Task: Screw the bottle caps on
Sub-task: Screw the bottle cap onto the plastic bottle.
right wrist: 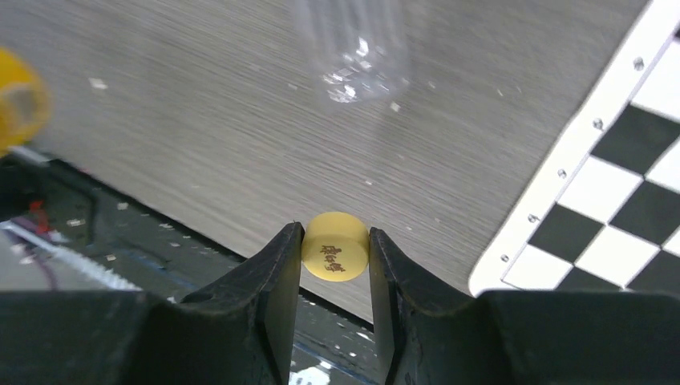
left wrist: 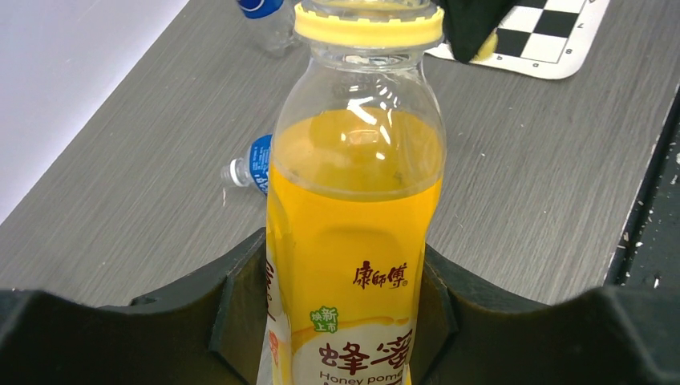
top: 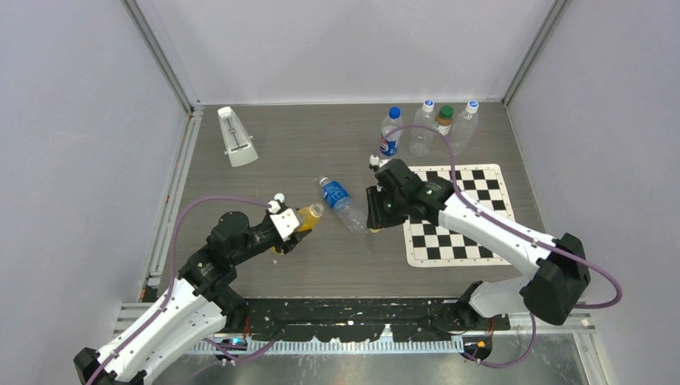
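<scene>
Lab booth, grey panel walls [top: 64, 120], aluminium frame [top: 160, 56]

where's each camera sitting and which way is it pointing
Top external: above and behind the bases, looking down at the table; both arms show.
Left wrist: on the left arm, looking along the left end effector at the juice bottle it grips.
Right wrist: looking down past the right end effector pinching the yellow cap.
Shared: all three show the chessboard mat.

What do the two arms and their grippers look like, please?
The left arm and right arm have white shells with black joints; a purple cable loops along each. The left gripper and right gripper are black, broad and angular.
</scene>
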{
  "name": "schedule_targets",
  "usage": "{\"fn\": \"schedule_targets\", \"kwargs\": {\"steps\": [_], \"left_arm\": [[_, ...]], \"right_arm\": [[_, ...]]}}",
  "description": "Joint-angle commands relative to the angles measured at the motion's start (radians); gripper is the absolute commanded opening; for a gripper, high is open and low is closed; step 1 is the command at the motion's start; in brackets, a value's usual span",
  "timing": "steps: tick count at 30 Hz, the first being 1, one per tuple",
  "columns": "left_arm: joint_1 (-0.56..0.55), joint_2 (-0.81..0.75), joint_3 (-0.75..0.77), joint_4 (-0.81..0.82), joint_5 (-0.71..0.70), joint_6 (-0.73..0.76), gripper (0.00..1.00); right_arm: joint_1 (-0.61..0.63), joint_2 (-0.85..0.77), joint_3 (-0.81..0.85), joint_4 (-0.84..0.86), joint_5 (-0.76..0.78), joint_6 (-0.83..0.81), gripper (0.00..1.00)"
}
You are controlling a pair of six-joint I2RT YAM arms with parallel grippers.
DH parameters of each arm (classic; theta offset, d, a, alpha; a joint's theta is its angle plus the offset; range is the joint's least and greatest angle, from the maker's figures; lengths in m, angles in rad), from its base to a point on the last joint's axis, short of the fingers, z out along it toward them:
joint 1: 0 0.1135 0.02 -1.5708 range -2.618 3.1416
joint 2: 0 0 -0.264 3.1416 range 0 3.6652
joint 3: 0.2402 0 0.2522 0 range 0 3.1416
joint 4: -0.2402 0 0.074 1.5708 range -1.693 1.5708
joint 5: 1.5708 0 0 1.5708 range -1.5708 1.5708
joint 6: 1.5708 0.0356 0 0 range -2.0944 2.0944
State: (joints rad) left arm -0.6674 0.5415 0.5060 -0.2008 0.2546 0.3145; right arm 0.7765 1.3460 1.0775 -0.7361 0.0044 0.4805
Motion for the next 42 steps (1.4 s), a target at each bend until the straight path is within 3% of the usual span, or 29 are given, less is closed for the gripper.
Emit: {"fn": "schedule_targets", "kwargs": {"steps": [1, 11, 14, 22, 42], "left_arm": [[0.001, 0.006, -0.004, 0.015, 0.079, 0.022, 0.08], [0.001, 0.031, 0.009, -0.006, 0.153, 0.022, 0.08], [0.0, 0.039, 0.014, -0.012, 0.153, 0.017, 0.08], [0.001, 0.068, 0.032, -0.021, 0.199, -0.013, 0.06], [0.001, 0.084, 0.046, -0.023, 0.243, -0.038, 0.04]], "right_arm": [[-0.002, -0.073, 0.121, 0.01, -0.143, -0.09, 0.19], [0.0, -0.141, 0.231, 0.066, -0.363, -0.284, 0.17], [0.0, -0.142, 0.247, 0.106, -0.439, -0.293, 0.13], [0.002, -0.066, 0.334, 0.099, -0.614, -0.306, 0.13], [0.063, 0.015, 0.326, 0.155, -0.638, -0.331, 0.13]]}}
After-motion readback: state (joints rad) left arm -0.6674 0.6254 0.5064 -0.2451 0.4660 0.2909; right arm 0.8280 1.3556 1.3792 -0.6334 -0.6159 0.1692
